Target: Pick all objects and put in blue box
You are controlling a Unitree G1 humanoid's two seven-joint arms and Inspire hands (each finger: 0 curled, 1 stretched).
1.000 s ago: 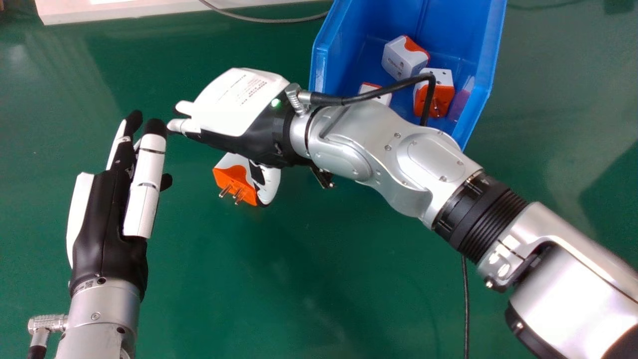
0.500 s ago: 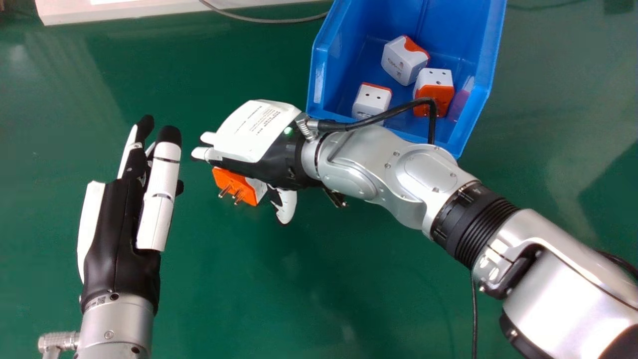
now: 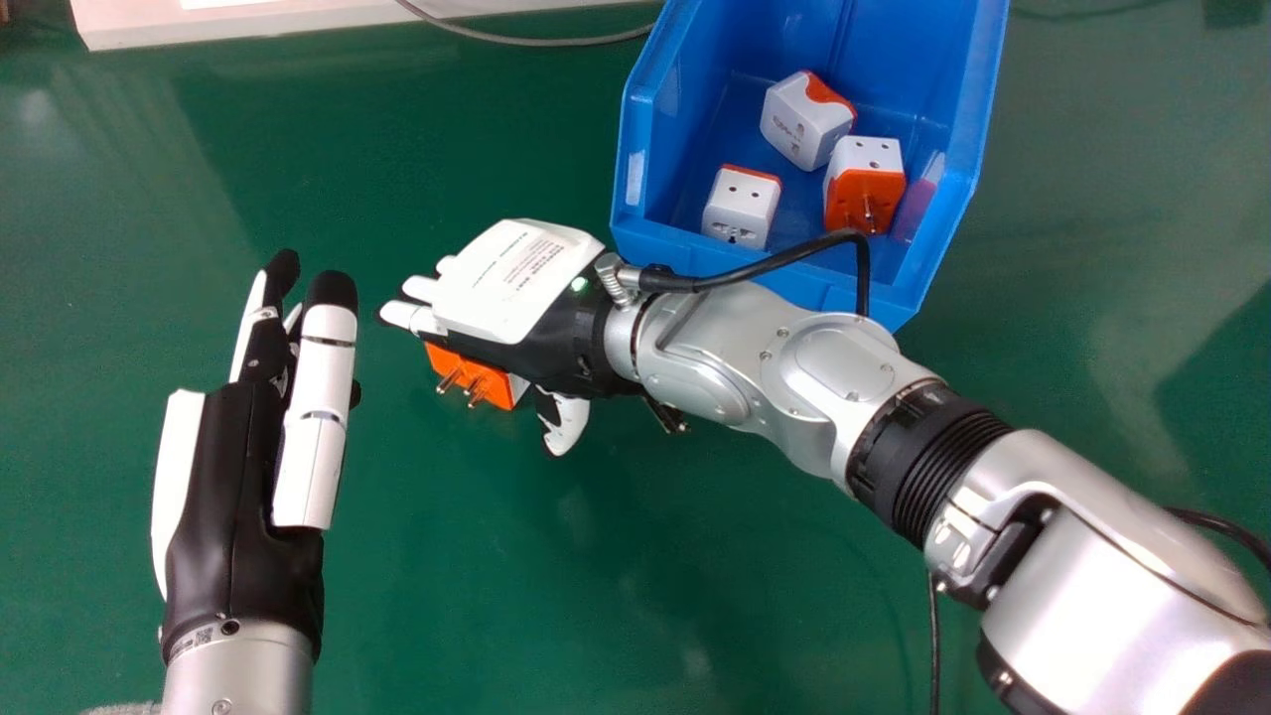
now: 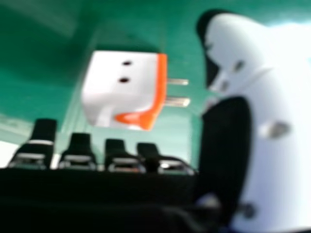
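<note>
Green tabletop [image 3: 596,596] carries an orange-and-white adapter [image 4: 131,92] beneath the wide-spread right hand [image 3: 516,298], left of the blue box [image 3: 685,119]; left hand [image 3: 238,467] straight-fingered.

Three adapters [image 3: 806,124] in box [image 3: 794,40]

narrow gap parts right hand [image 3: 516,288] from left hand [image 3: 238,477].

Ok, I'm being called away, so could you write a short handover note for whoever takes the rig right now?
Right robot hand: open, over a plug adapter on the table, not gripping it.
Left robot hand: open, at the head view's left, nothing visible in it.
Done: three adapters in the blue box.
Left: grasp the table's adapter and box it.
</note>
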